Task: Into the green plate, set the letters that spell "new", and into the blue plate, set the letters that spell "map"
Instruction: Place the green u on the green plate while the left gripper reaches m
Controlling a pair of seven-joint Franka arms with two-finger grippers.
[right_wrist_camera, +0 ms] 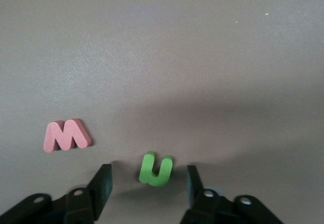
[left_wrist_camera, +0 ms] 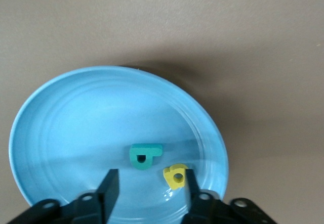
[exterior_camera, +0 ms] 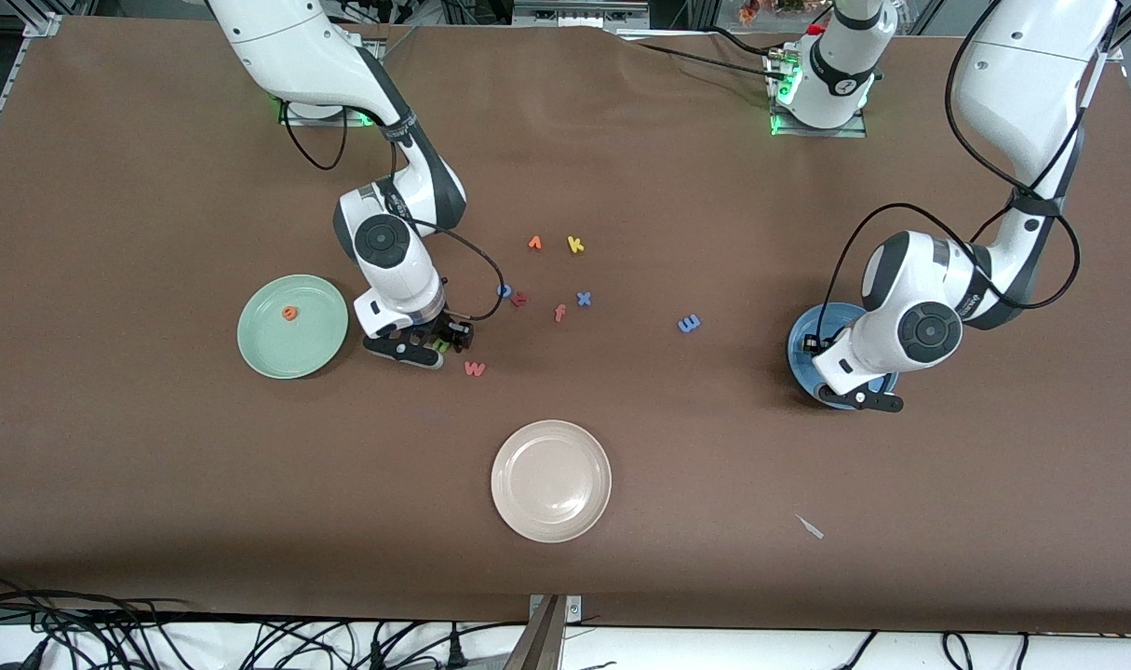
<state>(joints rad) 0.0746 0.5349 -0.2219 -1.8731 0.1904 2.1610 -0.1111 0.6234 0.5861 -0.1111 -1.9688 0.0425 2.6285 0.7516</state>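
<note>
Green n (right_wrist_camera: pixel 155 169) lies on the table between my right gripper's (right_wrist_camera: pixel 149 183) spread fingers, salmon-red w (right_wrist_camera: pixel 67 135) just beside it, and orange e (exterior_camera: pixel 290 314) in the green plate (exterior_camera: pixel 267 349). My left gripper (left_wrist_camera: pixel 149 186) hangs spread and empty over the blue plate (left_wrist_camera: pixel 61 128), where teal p (left_wrist_camera: pixel 145 155) and yellow a (left_wrist_camera: pixel 175 176) rest. Blue m (exterior_camera: pixel 689 324) lies on the table.

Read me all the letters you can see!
orange "e", in green plate
teal "p", in blue plate
yellow "a", in blue plate
green "n", on table
salmon "w"
blue "m"
yellow "k"
blue "x"
orange "f"
orange letter, blue letter, dark red letter: too small to read
</note>
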